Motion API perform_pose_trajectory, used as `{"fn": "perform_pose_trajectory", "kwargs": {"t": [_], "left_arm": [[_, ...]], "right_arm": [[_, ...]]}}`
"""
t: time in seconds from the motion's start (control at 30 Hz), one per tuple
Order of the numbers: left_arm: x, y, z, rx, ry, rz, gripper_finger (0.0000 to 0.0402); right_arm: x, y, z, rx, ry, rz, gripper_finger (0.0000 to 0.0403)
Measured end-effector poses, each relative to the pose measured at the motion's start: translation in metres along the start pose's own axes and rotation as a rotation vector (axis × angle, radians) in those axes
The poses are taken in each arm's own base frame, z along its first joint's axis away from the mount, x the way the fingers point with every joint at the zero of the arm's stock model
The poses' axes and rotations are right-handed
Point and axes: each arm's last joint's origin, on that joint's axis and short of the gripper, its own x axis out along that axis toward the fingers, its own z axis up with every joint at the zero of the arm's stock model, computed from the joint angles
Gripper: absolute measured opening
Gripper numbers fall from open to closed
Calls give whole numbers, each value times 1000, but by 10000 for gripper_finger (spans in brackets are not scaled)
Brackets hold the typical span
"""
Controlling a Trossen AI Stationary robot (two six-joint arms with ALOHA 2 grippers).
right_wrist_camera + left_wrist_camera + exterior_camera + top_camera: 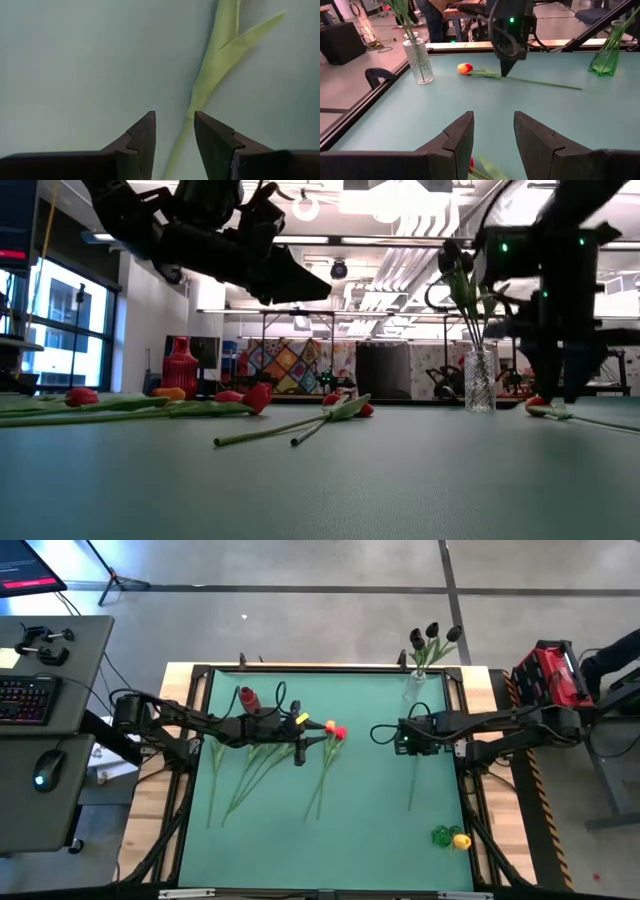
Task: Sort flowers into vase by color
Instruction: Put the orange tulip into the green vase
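No words can be read on anything; the red vase [246, 698] is partly hidden behind the left arm, and the green vase [443, 835] near the right front corner is hard to make out from above. The clear vase [418, 683] at the back edge holds four dark tulips [432, 636]; red and orange tulips [330, 745] lie loose on the green table [370, 830].

The left gripper [493, 135] hangs above them, fingers apart, holding nothing; the right gripper [174, 135] points down over one lone tulip's stem [212, 65], fingers apart on either side, not squeezing it.
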Motion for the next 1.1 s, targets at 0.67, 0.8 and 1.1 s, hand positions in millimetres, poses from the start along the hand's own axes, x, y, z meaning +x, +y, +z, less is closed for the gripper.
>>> {"fn": "perform_pose_trajectory", "kwargs": {"t": [0.67,0.8,1.1], "left_arm": [[0,0,0,0,1,0,126],[0,0,0,0,0,0,126],[0,0,0,-3,1,0,126]], "right_arm": [[24,-18,9,-8,-3,-22,90],[24,-17,10,-53,-18,-13,25],[10,-13,8,-103,-69,65,4]]}}
